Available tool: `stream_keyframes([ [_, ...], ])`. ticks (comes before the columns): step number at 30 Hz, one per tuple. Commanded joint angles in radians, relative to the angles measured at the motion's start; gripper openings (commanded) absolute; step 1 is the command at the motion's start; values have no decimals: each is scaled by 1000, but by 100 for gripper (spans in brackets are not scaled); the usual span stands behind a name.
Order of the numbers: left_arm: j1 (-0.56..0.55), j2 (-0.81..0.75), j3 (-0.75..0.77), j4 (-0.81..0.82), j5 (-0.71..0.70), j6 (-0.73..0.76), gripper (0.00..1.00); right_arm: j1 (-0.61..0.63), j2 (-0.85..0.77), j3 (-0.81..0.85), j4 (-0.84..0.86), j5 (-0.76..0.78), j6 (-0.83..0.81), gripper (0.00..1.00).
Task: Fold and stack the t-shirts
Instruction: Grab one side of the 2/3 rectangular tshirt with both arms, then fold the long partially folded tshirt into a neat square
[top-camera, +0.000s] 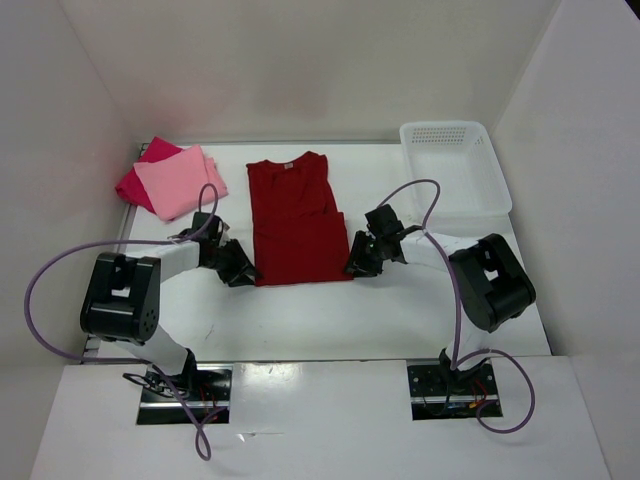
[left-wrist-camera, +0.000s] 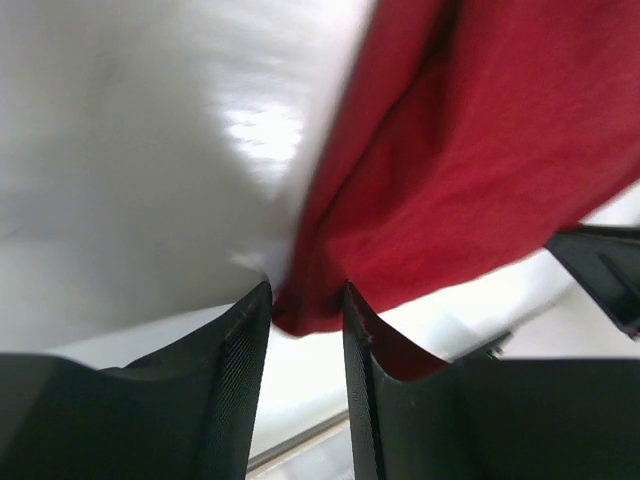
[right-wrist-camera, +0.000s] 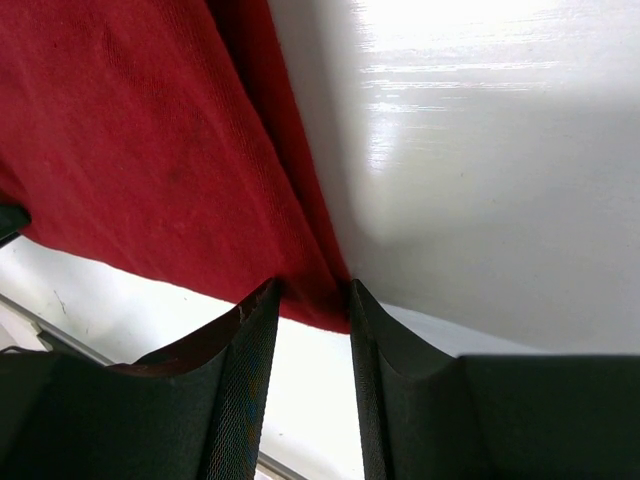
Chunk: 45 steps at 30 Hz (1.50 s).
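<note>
The dark red t-shirt (top-camera: 296, 222) lies flat mid-table, sleeves folded in, collar far, hem near. My left gripper (top-camera: 241, 270) is at its near-left corner; in the left wrist view the left gripper (left-wrist-camera: 306, 305) has that corner of the dark red shirt (left-wrist-camera: 450, 150) between its part-open jaws. My right gripper (top-camera: 358, 262) is at the near-right corner; the right wrist view shows the right gripper (right-wrist-camera: 313, 300) part open around that corner of the red cloth (right-wrist-camera: 130, 130). The pale pink t-shirt (top-camera: 180, 180) lies folded on the crimson-pink t-shirt (top-camera: 148, 166) at the far left.
A white lattice basket (top-camera: 455, 165) stands at the far right. White walls close in the table on the left, back and right. The arm bases sit at the near edge with purple cables looping out.
</note>
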Motion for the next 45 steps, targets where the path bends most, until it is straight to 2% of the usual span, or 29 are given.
stream_keyframes([
  [1, 0, -39, -28, -111, -154, 39, 43, 8, 22, -29, -42, 25, -22, 40],
  [9, 0, -39, -46, -111, -177, 28, 44, 8, 2, -29, -42, 34, -22, 40],
  [12, -12, -18, -56, -82, -159, 17, 37, 8, 2, -39, -42, 34, -22, 36],
  [17, -32, 24, -68, -40, -108, -1, 22, 8, 2, -39, -42, 25, -22, 20],
  [18, -32, 34, -68, -40, -108, -1, 11, 8, 2, -29, -42, 25, -22, 13],
  [20, -32, 34, -57, -52, -108, 8, 0, 8, -11, -29, -51, 25, -22, 8],
  [22, -32, 25, -48, -77, -108, 18, 0, 8, -38, -29, -62, 25, -22, 1],
  [26, -32, -62, -48, -157, -65, 63, 0, 34, -122, -90, -115, -5, 10, 0],
  [28, -42, -158, -57, -236, -47, 86, 0, 83, -218, -127, -139, -5, 44, 0],
  [31, -130, -323, -76, -341, 7, 31, 0, 165, -375, -202, -212, -5, 128, 0],
  [33, -130, -456, -85, -422, 51, 6, 0, 189, -456, -213, -284, -5, 180, 0],
  [35, -130, -574, -62, -524, 41, -8, 0, 189, -563, -189, -333, -5, 191, 0],
  [38, -130, -599, 48, -592, 1, -18, 0, 137, -578, -85, -407, 10, 153, 0],
  [41, -121, -498, 194, -541, -50, 15, 0, 24, -475, 49, -400, -16, 37, 0],
  [44, -11, -346, 318, -450, -50, 61, 0, -74, -303, 226, -373, -28, -69, 0],
  [45, 11, -278, 343, -422, -50, 62, 0, -105, -259, 339, -373, -28, -109, 0],
])
